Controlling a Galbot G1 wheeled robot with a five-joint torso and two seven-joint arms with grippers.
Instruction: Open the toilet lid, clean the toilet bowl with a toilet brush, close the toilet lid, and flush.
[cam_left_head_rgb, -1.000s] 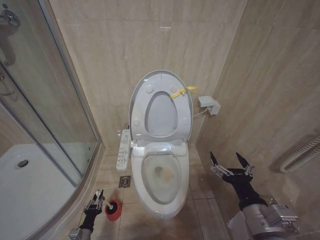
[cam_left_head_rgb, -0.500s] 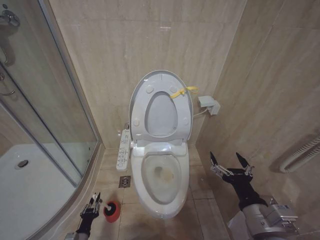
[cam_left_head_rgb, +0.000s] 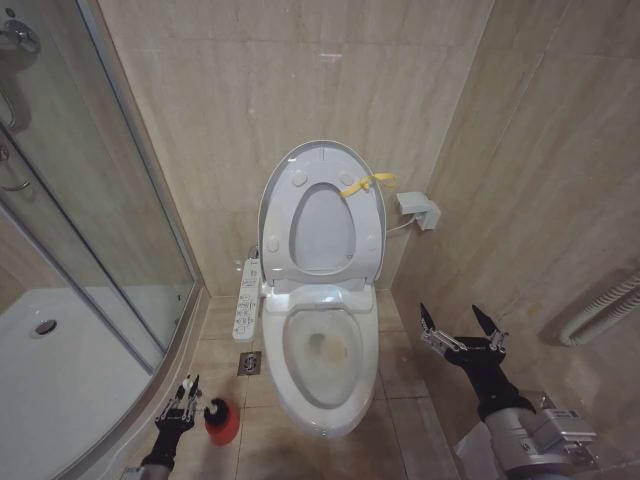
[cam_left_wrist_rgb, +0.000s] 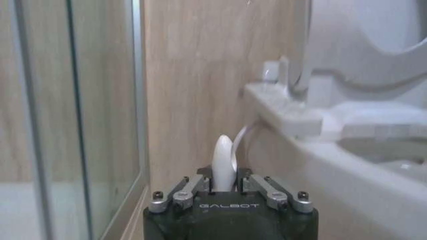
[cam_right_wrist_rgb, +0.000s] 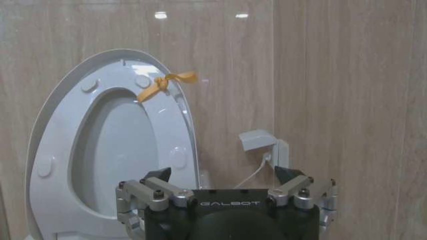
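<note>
The toilet lid (cam_left_head_rgb: 322, 215) stands raised against the back wall, with a yellow ribbon (cam_left_head_rgb: 362, 184) at its edge. Below it the toilet bowl (cam_left_head_rgb: 325, 400) lies open, a yellowish-brown stain inside and the button panel (cam_left_head_rgb: 246, 300) on its side. My left gripper (cam_left_head_rgb: 180, 400) is low at the floor beside the red holder cup (cam_left_head_rgb: 222, 427). In the left wrist view the left gripper (cam_left_wrist_rgb: 223, 182) is shut on the white handle of the toilet brush (cam_left_wrist_rgb: 223, 155). My right gripper (cam_left_head_rgb: 462, 328) hangs open to the right of the bowl, facing the lid (cam_right_wrist_rgb: 67, 145), nothing between its fingers.
A curved glass shower screen (cam_left_head_rgb: 100, 200) and white shower tray (cam_left_head_rgb: 50, 370) close off the left. A floor drain (cam_left_head_rgb: 249, 363) lies left of the bowl. A small white box (cam_left_head_rgb: 418, 208) sits on the wall right of the lid. A ribbed hose (cam_left_head_rgb: 600, 310) runs along the right wall.
My left gripper has risen and moved to the left in the head view, and the red holder cup has shifted slightly the same way. The right arm has not moved.
</note>
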